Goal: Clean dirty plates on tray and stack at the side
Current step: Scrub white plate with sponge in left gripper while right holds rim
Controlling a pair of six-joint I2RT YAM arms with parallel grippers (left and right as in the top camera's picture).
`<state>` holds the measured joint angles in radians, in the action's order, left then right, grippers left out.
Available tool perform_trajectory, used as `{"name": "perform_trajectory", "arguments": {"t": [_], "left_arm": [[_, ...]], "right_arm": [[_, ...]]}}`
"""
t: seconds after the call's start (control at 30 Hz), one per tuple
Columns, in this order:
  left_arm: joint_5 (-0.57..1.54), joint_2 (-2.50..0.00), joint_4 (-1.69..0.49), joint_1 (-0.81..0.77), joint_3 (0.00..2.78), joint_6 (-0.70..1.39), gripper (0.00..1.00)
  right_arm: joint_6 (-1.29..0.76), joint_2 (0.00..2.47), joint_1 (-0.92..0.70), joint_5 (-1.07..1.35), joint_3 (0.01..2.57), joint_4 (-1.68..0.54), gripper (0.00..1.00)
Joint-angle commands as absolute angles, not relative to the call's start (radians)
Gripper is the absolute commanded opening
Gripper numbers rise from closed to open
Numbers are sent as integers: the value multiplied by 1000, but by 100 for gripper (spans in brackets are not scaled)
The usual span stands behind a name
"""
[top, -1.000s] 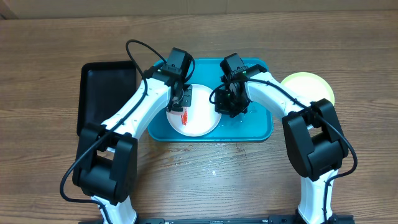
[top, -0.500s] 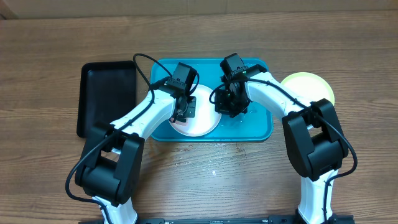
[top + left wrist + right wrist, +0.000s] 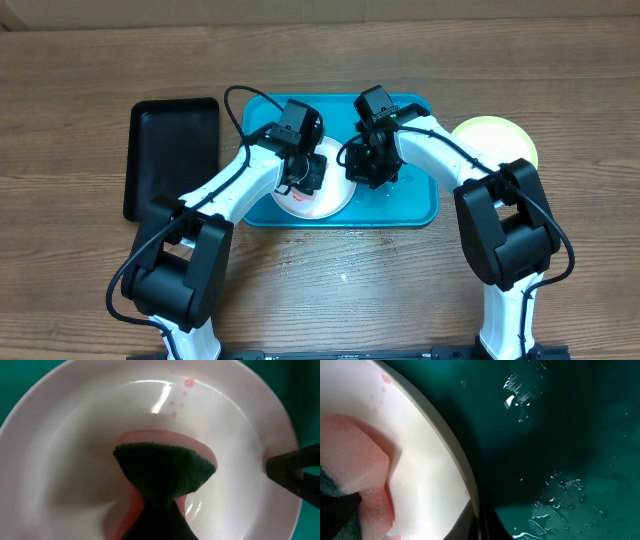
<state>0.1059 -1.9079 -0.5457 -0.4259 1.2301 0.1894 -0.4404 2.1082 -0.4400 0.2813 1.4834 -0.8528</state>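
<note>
On the large turquoise rectangular plastic tray (image 3: 415, 205), the round shallow white plastic plate (image 3: 332, 200) sits left of centre. Within the last second the left hand (image 3: 303, 172) has swung in from the plate's left edge to right over its middle. It is clamped tight on the dark-green-and-pink sponge (image 3: 165, 467), pinched at the waist, with the sponge pressed down onto the plate floor in the left wrist view. The red streak that showed on the plate a second ago is now under the hand, and only faint pink specks and a watery film show near the rim. The right hand (image 3: 368, 165) hasn't moved. It looks closed on the plate's right rim to steady it, one dark finger (image 3: 295, 472) showing at that edge. The tray floor beside it is wet. Judgement: the scrub of this plate is midway, the smear probably mostly lifted, with another pass likely needed before stacking. The yellow-green round plastic plate (image 3: 495, 140) lies on the wooden worktop (image 3: 80, 270) just right of the tray, apparently the stack spot. The black rectangular tray (image 3: 172, 150) sits to the left, not involved.
</note>
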Motion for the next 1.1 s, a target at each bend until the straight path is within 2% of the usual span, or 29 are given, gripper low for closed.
{"name": "perform_trajectory", "arguments": {"t": [0.0, 0.2, 0.33, 0.4, 0.6, 0.73, 0.87, 1.07], "left_arm": [[101, -1910, -529, -430, 1220, 168, 4], [-163, -1910, -580, -426, 1220, 348, 4], [-179, -1910, -662, -426, 1220, 369, 4], [-111, -1910, -698, -427, 1220, 320, 4], [339, -1910, -691, -427, 1220, 12, 4], [355, -1910, -611, -426, 1220, 9, 4], [221, -1910, -525, -425, 1220, 76, 4], [-187, -1910, -505, -425, 1220, 236, 4]], "right_arm": [[-445, 2124, -437, 290, 1478, -846, 4], [-445, 2124, -437, 290, 1478, -846, 4], [-445, 2124, -437, 290, 1478, -846, 4], [-445, 2124, -437, 290, 1478, -846, 4], [-445, 2124, -437, 301, 1478, -842, 4], [-445, 2124, -437, 308, 1478, -842, 4], [-444, 2124, -437, 308, 1478, -842, 4], [-442, 2124, -437, 308, 1478, -842, 4]]}}
